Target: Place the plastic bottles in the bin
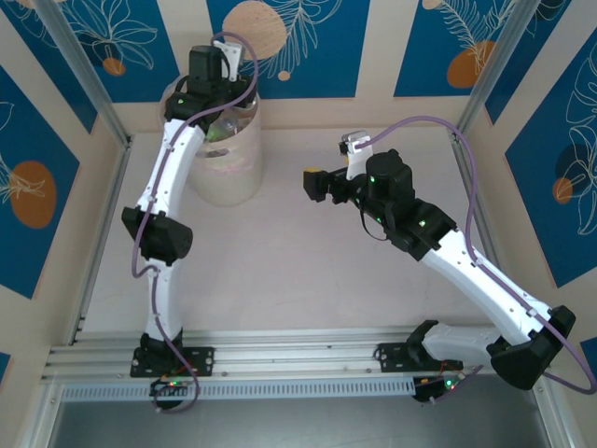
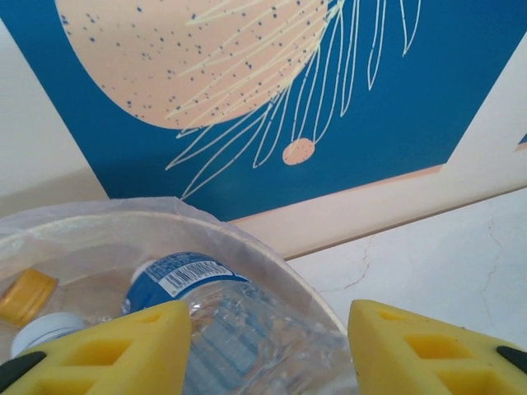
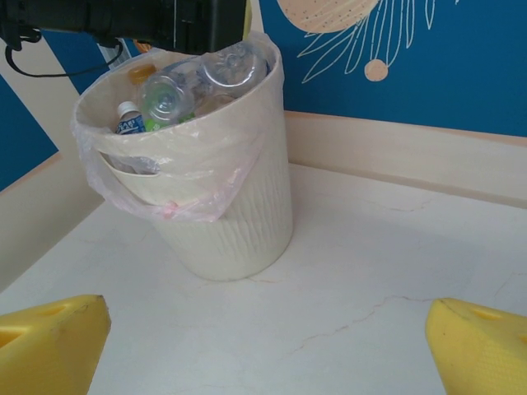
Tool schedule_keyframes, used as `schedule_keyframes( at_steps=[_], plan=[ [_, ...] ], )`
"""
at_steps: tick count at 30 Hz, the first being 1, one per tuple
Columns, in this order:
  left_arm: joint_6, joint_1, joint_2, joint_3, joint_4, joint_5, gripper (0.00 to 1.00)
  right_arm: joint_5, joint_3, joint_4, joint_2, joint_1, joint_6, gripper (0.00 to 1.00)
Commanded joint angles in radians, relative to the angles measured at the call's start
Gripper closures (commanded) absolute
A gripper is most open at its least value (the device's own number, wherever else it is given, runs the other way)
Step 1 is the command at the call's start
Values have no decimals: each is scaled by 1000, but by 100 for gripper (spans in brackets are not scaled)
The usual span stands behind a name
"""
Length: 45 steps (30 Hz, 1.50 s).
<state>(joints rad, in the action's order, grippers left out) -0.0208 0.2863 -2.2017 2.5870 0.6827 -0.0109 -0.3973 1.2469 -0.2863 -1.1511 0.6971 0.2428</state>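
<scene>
The left gripper (image 2: 268, 319), jaws partly apart, hangs over the bin (image 3: 239, 222) astride a blue-labelled bottle (image 2: 216, 333) lying inside, contact indeterminable, lower fingers cropped; the right gripper (image 3: 268, 311) stands wide open, empty.

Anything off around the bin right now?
The bin is heaped to its rim: bottles sit at or above the edge, so one may roll out. Its plastic liner sags bunched down the front.
</scene>
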Motion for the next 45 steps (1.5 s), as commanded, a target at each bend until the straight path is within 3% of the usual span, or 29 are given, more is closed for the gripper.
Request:
schedule_keyframes(
  at_steps=[1,5,13,21,30,39,45],
  plan=[
    [-21,-5,56,54,-20,-24,45,-51,0,-6,33,-6,-9,1],
    [-39,-6,93,108,-42,-41,33,-86,5,-33,49,-16,-14,1],
    [-45,-13,261,7,30,-125,23,-188,-34,-97,138,-46,6,1],
    [-146,-12,701,-570,-80,-141,1,-342,-111,-221,281,-76,50,1],
    [-223,-11,1215,-1273,-221,-267,0,-487,-238,-321,394,-101,76,1],
    [-122,-19,1397,-1725,-413,-463,0,-467,-440,-124,436,-190,-63,1],
    [-10,-105,1426,-1943,-657,-432,0,-268,-575,59,428,-368,-101,1]
  ],
)
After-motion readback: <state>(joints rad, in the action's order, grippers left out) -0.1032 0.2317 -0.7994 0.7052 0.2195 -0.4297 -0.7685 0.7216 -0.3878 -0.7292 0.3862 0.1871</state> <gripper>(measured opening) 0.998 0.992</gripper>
